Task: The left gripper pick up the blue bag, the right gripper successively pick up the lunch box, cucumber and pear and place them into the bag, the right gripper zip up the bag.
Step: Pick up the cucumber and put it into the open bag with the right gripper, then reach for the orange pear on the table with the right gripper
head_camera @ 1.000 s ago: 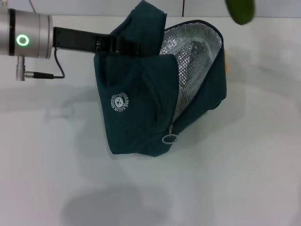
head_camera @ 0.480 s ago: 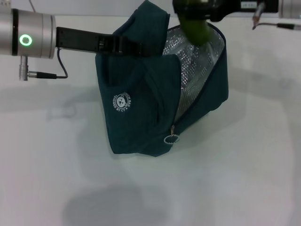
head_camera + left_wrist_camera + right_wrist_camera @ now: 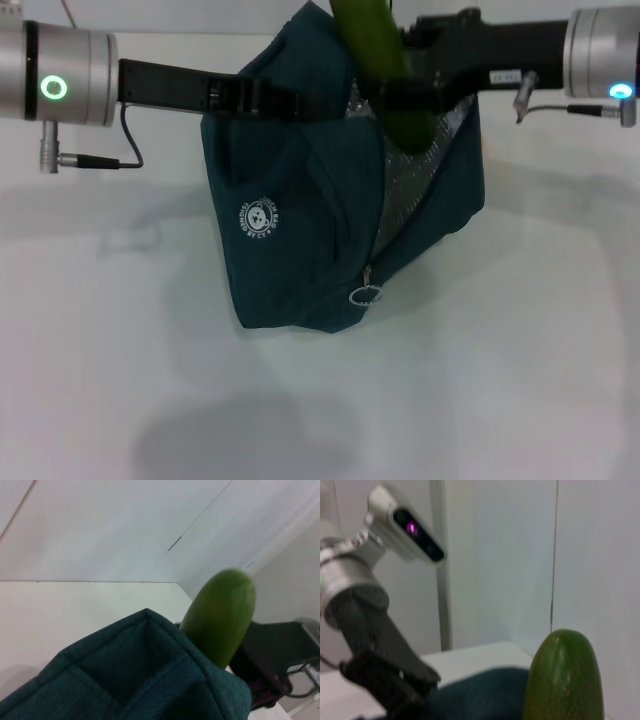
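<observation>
head view shows my left claw (image 3: 285, 100) clamped on the upper edge of the blue bag (image 3: 300, 230), holding it up on the white tabletop (image 3: 520, 350) with its mouth open toward my right side. the silver lining (image 3: 405, 190) shows inside the opening, the ring zip pull (image 3: 364, 295) dangles at the lower end of the zip, and the small white round logo (image 3: 260, 219) faces the camera. my right claw (image 3: 400, 85) reaches in from the right at the bag's top and is closed around the cucumber (image 3: 385, 70), which stands steeply tilted with its lower end down in the open mouth against the lining and its upper end rising out of the frame. left wrist view shows the bag's teal fabric (image 3: 145, 680) close up with the cucumber's rounded tip (image 3: 222, 615) rising just behind it. right wrist view shows the same green tip (image 3: 565, 680) beside the fabric, with my left arm (image 3: 365, 615) beyond.
</observation>
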`<state>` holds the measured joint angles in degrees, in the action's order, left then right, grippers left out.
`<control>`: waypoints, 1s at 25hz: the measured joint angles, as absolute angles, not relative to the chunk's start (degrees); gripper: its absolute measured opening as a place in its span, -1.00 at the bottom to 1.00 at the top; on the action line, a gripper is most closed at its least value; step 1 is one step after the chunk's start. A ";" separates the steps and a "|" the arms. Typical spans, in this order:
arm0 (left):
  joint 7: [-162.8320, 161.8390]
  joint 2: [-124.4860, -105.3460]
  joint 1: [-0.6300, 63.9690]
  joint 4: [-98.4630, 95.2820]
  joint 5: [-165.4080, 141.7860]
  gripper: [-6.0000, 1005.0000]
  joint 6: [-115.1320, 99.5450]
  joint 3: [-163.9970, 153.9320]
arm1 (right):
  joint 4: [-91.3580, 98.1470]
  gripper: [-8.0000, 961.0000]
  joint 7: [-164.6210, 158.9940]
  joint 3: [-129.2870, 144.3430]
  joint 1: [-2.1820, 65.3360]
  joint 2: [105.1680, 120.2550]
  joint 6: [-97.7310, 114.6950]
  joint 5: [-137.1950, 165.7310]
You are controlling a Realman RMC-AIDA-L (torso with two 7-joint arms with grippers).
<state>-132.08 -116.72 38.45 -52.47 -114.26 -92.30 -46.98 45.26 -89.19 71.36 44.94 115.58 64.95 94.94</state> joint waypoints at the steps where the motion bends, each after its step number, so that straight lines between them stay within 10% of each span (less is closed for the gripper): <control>1: -132.04 -116.72 38.38 -52.47 -114.26 -0.90 -92.30 -46.91 | 45.24 0.46 -89.04 72.13 44.83 115.56 64.42 94.98; 25: -131.97 -116.71 37.08 -52.89 -114.19 -0.90 -92.24 -46.71 | 56.67 0.84 -91.78 67.82 34.26 114.82 55.73 96.96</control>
